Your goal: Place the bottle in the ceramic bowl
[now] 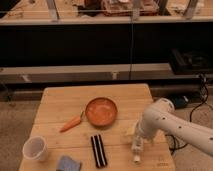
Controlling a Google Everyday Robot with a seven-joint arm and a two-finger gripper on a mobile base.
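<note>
Camera view: claw (pixel 135 134) near worktop's (pixel 60 100) front-right corner, at bottle's (pixel 136 149) far end; apart or clamped, can't tell. Bottle's long axis runs front-to-back. Target ceramic bowl (pixel 101 111) sits back-left of claw.

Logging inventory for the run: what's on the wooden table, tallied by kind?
Ceramic bowl: 1
White cup: 1
Bottle: 1, with the tool at it, table's right front
Carrot: 1
Black striped bar: 1
Blue-grey pad: 1
Total: 6
</note>
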